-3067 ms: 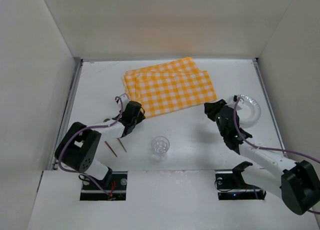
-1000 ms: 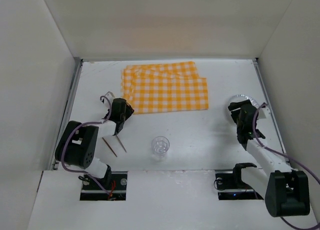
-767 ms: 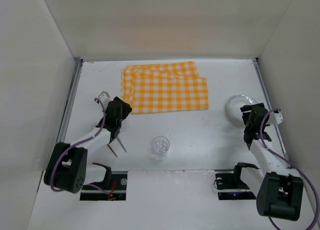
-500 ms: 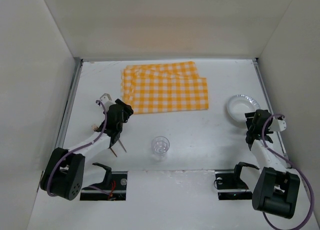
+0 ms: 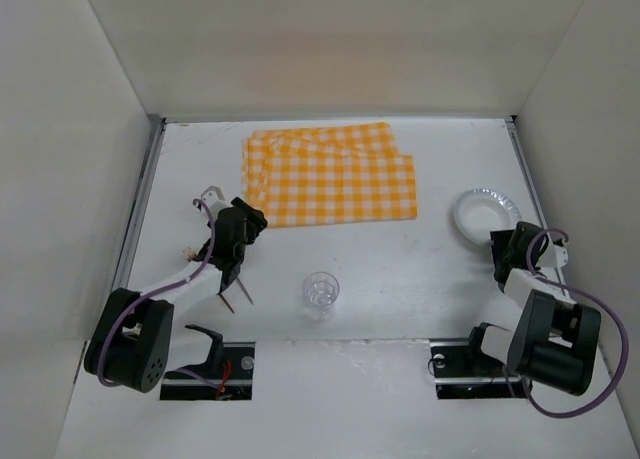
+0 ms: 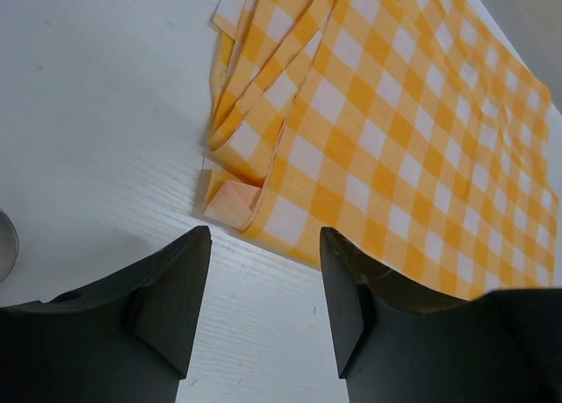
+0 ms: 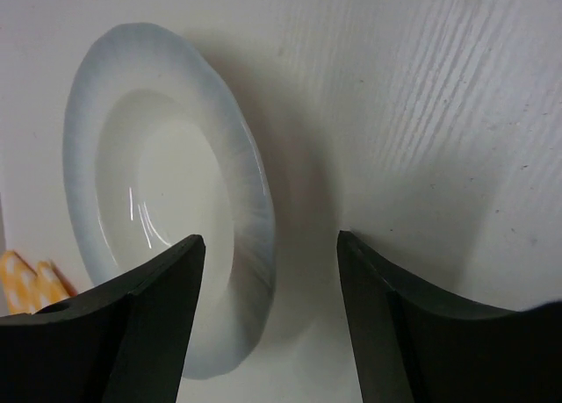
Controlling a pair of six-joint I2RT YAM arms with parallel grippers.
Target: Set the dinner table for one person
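An orange-and-white checked cloth lies folded at the back middle of the white dinner table; it also shows in the left wrist view. A white plate sits at the right; it shows in the right wrist view. A clear glass stands near the front middle. Two wooden chopsticks lie left of the glass. My left gripper is open and empty, above the chopsticks, near the cloth's corner. My right gripper is open and empty, its jaws astride the plate's near rim.
White walls enclose the table on three sides. Metal rails run along the table's left and right edges. The arm bases sit at the front edge.
The cloth was drawn square and let go. My left gripper rose and shifted slightly left. My right arm swung from the cloth to the right and folded back near the plate.
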